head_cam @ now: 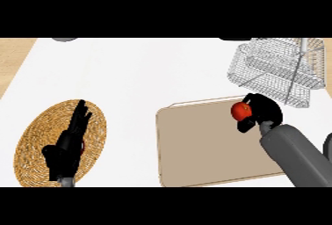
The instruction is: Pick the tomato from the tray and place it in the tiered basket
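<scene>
The red tomato [241, 110] is held in my right hand [262, 112], whose fingers and thumb curl round it above the far right corner of the beige tray [201, 149]. The wire tiered basket [280, 70] stands just beyond the tray at the back right, close to the hand. My left hand [65, 147] rests open with fingers up at the lower left, over a woven mat.
A round woven mat [35, 145] lies on the white counter [130, 74] at the left, under my left hand. Wooden surface shows at the far left edge. Two dark objects peek in at the counter's far edge.
</scene>
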Action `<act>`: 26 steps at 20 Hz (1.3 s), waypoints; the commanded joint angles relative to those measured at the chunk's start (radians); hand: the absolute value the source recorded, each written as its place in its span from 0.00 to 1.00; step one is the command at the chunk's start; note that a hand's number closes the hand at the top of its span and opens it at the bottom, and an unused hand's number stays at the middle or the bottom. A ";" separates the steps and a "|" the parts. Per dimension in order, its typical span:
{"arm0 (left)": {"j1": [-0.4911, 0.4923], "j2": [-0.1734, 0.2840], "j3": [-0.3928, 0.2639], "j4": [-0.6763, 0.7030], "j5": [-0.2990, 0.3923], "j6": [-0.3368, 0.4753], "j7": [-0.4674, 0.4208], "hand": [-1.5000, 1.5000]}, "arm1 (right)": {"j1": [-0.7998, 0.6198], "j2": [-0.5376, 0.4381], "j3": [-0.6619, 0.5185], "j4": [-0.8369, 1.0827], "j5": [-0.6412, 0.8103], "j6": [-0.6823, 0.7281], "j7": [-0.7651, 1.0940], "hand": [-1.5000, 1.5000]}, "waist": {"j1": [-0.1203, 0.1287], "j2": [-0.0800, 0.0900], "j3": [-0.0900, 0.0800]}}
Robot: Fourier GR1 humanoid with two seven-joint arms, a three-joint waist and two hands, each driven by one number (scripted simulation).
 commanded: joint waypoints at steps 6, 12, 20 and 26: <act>0.123 0.015 0.040 0.052 0.023 0.006 0.051 0.50 | 0.209 -0.400 -0.264 -0.127 -0.200 -0.039 -0.480 1.00 | -0.050 0.008 -0.019; 0.132 0.014 0.045 0.072 0.024 -0.003 0.035 0.50 | 0.248 -0.498 -0.517 -0.217 -0.415 -0.022 -0.580 1.00 | -0.064 0.006 -0.021; 0.123 0.007 0.043 0.062 0.030 -0.015 0.041 0.50 | 0.317 -0.704 -0.734 -0.363 -0.492 0.045 -0.621 1.00 | -0.032 0.012 -0.022; 0.081 -0.007 0.038 0.109 0.020 -0.021 0.015 0.50 | 0.316 -0.743 -0.833 -0.419 -0.551 0.075 -0.506 1.00 | 0.000 0.020 -0.022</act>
